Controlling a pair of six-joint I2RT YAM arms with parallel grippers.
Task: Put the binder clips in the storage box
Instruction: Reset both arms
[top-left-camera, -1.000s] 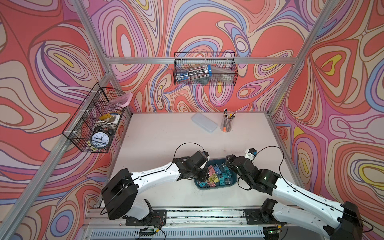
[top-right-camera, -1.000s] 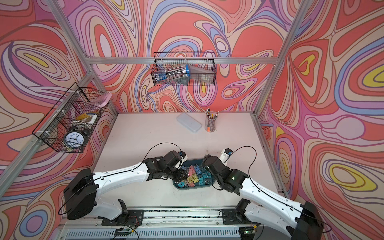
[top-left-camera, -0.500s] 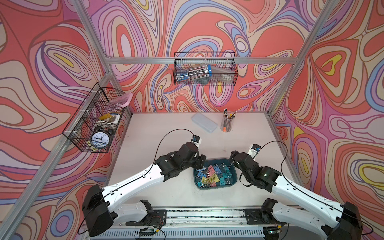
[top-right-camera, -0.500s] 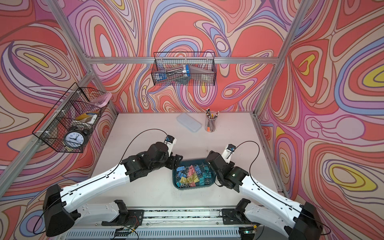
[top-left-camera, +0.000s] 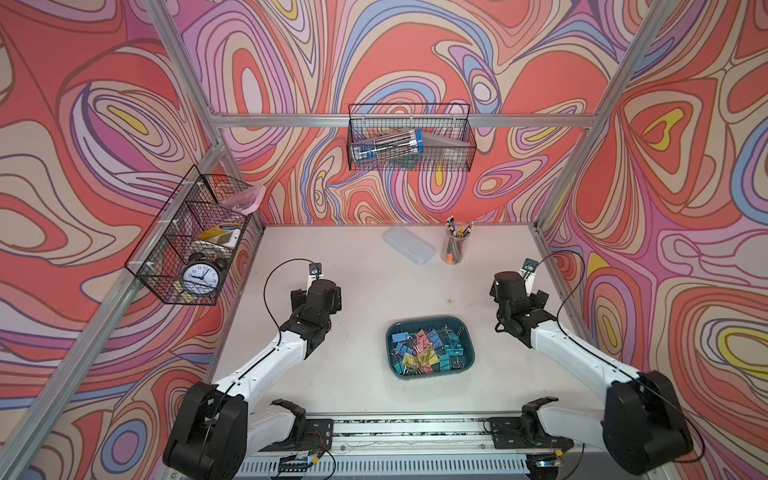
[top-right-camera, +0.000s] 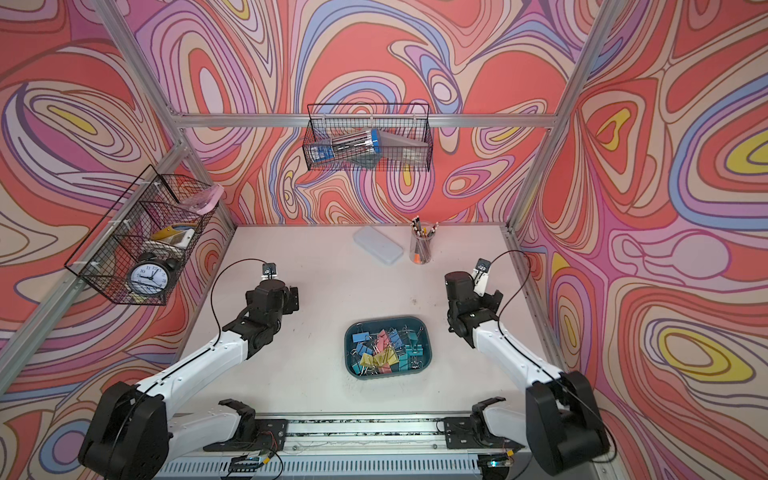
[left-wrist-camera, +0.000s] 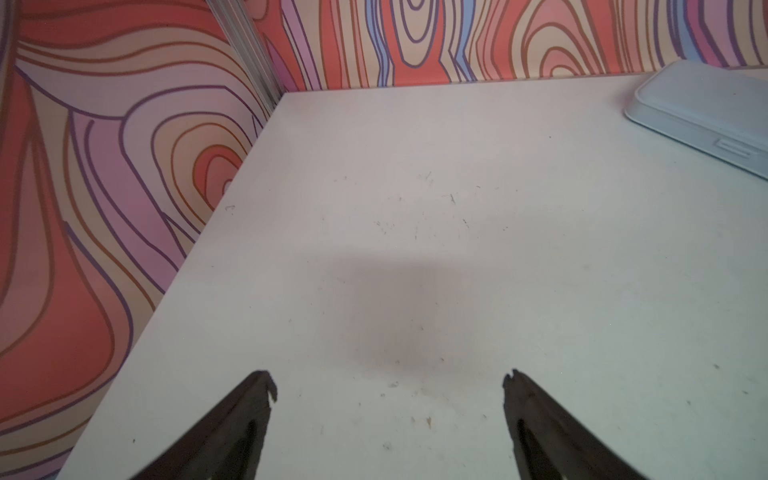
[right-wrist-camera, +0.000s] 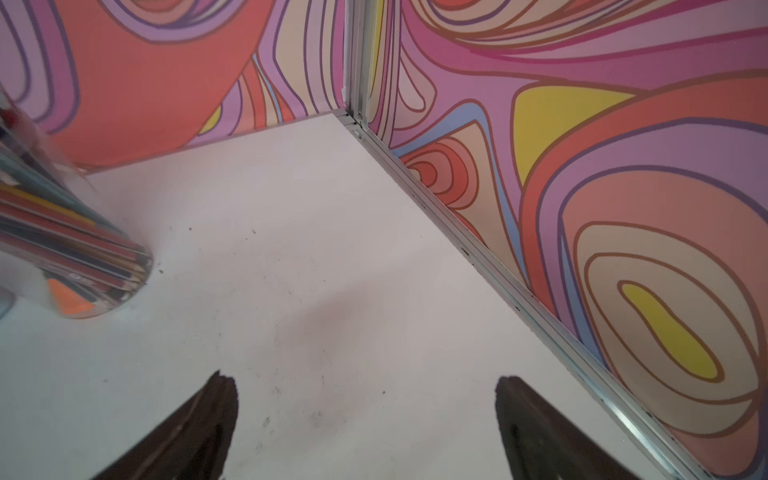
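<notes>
both arms are drawn back from the storage box (top-left-camera: 432, 374) since a second ago. the left gripper (left-wrist-camera: 390, 386) is spread wide, empty, toward the left edge of the table (top-left-camera: 365, 299). the binder clips (top-left-camera: 424, 353) are heaped in the box by the front edge, long axis left-right, judged equally near either arm. the right gripper (right-wrist-camera: 365, 386) is spread wide, empty.

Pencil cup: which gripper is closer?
Right. The right gripper hangs close by the pencil cup, to its right and nearer the robot; the left gripper is well off to its left, across the table.
</notes>
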